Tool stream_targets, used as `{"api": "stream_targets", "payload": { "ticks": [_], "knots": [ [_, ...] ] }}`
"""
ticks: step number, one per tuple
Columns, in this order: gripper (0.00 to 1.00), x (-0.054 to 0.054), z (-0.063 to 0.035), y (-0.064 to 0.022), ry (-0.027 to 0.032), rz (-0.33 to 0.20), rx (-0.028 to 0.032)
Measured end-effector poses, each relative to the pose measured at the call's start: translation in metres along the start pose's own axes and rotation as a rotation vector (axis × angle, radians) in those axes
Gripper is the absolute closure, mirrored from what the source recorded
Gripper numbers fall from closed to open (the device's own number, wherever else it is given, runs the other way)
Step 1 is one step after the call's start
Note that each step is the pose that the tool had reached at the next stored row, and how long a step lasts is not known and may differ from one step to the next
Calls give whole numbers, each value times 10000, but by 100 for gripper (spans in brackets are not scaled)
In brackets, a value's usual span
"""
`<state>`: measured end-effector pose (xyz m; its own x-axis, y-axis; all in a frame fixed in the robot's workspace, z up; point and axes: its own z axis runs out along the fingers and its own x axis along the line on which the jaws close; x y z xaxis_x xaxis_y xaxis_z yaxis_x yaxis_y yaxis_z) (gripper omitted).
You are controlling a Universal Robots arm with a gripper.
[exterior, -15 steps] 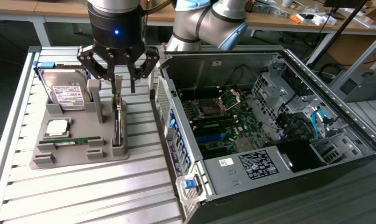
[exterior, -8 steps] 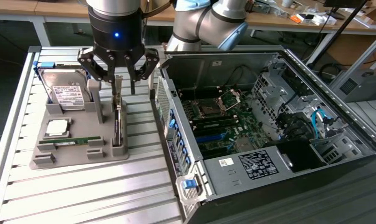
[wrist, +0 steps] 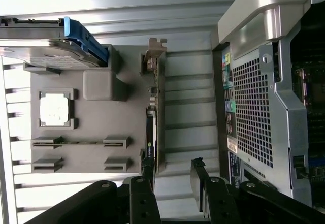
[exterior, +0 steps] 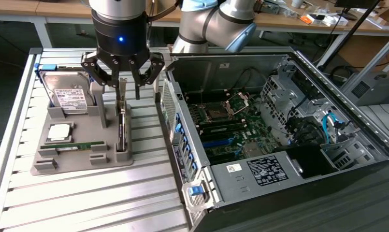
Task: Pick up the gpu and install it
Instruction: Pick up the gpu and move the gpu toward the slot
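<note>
The gpu (exterior: 121, 126) is a dark green card standing on its long edge in a slot of the grey fixture plate (exterior: 72, 166), at the side nearest the computer case. In the wrist view the gpu (wrist: 154, 107) runs as a thin strip, with its pale metal bracket (wrist: 154, 54) at the far end. My gripper (exterior: 130, 92) hangs open above the card's near end. One fingertip (wrist: 147, 169) sits close beside the card's near end, and the other fingertip (wrist: 198, 170) stands apart over the bare slats. Nothing is held.
The fixture also carries a silver hard drive (exterior: 68, 94) with a blue tab, a CPU (exterior: 59, 131) and a narrow RAM stick (exterior: 81, 144). The open computer case (exterior: 349, 121) lies at the exterior view's right, motherboard (exterior: 223, 128) exposed. The slatted metal table (exterior: 84, 203) extends toward the front.
</note>
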<state>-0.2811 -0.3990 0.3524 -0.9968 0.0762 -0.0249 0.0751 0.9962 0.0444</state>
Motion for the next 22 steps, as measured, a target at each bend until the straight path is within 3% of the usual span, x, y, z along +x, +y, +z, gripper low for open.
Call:
{"api": "stream_targets", "payload": {
  "ticks": [22],
  "knots": [
    [58, 7, 161, -7, 0, 1, 0]
  ]
}}
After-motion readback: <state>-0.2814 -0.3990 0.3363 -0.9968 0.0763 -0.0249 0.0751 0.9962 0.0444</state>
